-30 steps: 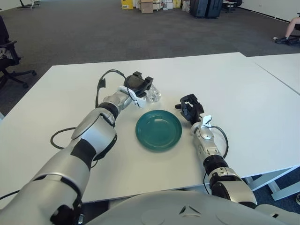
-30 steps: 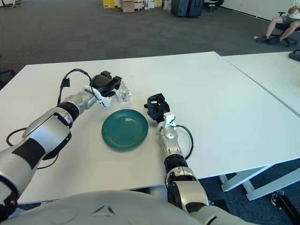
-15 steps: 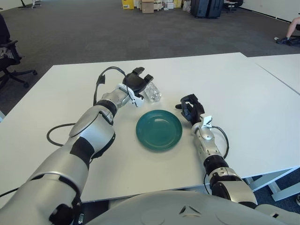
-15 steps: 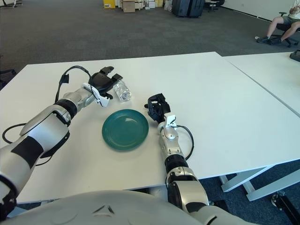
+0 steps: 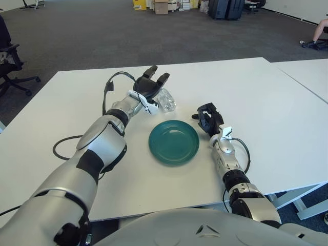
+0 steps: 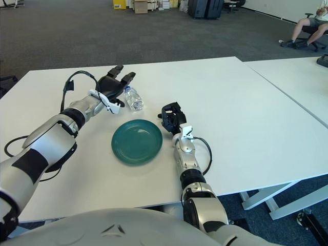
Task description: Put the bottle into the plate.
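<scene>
The left hand (image 5: pixel 151 85) hovered with fingers spread wide, holding nothing, the bottle (image 6: pixel 134 98) lying on the desk (image 5: pixel 266 102) just beside it toward the plate (image 5: pixel 173 142), nearer than the curled right hand (image 5: pixel 208 118).

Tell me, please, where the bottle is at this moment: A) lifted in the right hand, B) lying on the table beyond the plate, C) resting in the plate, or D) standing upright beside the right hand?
B: the bottle lies on its side on the white table, beyond the green plate, beside the open left hand.
</scene>
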`<state>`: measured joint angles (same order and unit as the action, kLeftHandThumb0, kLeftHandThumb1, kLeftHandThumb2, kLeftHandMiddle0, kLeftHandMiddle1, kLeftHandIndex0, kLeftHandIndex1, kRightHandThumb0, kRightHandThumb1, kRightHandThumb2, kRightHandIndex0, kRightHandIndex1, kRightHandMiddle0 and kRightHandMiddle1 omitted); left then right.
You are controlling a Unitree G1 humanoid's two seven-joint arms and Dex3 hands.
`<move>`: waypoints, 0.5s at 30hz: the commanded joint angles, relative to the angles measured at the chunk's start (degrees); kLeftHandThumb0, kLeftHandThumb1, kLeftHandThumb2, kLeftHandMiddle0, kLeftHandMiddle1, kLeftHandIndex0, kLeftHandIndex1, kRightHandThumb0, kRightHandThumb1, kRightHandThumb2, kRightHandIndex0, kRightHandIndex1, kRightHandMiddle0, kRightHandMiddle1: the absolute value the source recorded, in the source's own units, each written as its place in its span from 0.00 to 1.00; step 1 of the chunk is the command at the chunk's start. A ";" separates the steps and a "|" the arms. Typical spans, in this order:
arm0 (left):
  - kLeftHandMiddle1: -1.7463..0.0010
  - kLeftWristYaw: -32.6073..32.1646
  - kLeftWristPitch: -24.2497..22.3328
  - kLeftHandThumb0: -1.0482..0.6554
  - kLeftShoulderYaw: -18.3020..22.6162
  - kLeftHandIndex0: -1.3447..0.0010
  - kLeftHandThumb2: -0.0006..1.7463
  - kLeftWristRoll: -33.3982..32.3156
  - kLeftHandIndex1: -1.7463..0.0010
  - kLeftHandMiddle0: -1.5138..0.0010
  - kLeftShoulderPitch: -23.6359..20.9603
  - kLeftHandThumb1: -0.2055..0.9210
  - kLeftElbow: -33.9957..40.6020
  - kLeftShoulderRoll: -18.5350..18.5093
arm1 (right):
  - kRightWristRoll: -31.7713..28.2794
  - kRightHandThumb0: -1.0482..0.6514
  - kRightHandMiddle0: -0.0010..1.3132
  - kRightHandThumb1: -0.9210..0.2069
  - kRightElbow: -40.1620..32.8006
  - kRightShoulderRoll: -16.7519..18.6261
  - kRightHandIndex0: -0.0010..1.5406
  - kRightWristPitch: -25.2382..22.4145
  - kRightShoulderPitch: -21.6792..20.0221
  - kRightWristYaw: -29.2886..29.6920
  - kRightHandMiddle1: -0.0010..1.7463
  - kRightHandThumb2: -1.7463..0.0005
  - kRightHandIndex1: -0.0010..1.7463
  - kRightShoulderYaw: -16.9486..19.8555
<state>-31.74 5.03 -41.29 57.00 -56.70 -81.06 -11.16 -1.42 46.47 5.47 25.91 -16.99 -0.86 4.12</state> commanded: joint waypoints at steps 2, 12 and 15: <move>1.00 -0.31 -0.39 0.01 -0.48 1.00 0.07 0.33 1.00 1.00 -1.79 0.90 0.07 -0.10 | -0.76 0.41 0.21 0.11 1.84 0.01 0.27 -2.45 1.54 -0.14 0.99 0.61 0.69 0.38; 1.00 1.67 -0.52 0.02 -3.42 1.00 0.06 2.81 1.00 1.00 -2.84 0.89 -0.15 0.43 | -0.65 0.41 0.21 0.11 1.81 0.04 0.28 -2.25 1.73 -0.36 0.99 0.61 0.69 0.44; 1.00 2.25 -0.56 0.03 -4.45 0.99 0.06 3.69 1.00 1.00 -3.05 0.89 -0.21 0.66 | -0.50 0.41 0.21 0.11 1.59 0.07 0.28 -2.18 2.01 -0.22 0.99 0.61 0.69 0.35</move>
<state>-30.32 4.73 -44.86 59.84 -57.69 -81.12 -10.81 -1.42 46.44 5.48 25.88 -16.94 -1.24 4.27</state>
